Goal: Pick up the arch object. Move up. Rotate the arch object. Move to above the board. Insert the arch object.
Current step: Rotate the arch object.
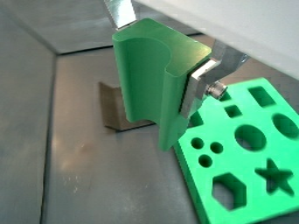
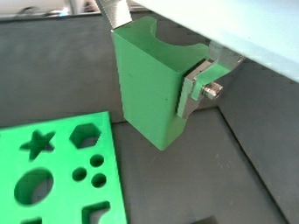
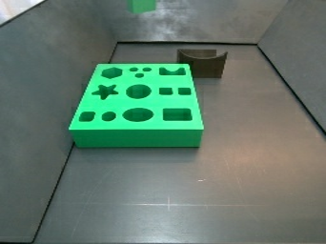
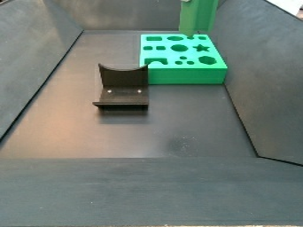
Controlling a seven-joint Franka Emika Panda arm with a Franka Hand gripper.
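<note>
My gripper (image 1: 163,48) is shut on the arch object (image 1: 149,74), a bright green upright block with a scooped notch at its upper end. One silver finger (image 1: 202,77) presses on one side of it and the other finger (image 2: 117,12) on the opposite side. The same grip shows in both wrist views, gripper (image 2: 158,48) on arch object (image 2: 149,87). The block hangs in the air well above the floor. The board (image 1: 246,162), a flat green slab with shaped cutouts, lies below and to one side. In both side views only the arch object (image 4: 197,15) pokes in at the top edge, near the board (image 4: 180,55).
A dark brown block with a scooped top (image 4: 120,87) stands on the dark floor beside the board (image 3: 137,105); it also shows as the brown block (image 3: 201,61) and the brown block (image 1: 112,105). Sloping dark walls (image 4: 35,62) close in the floor on all sides.
</note>
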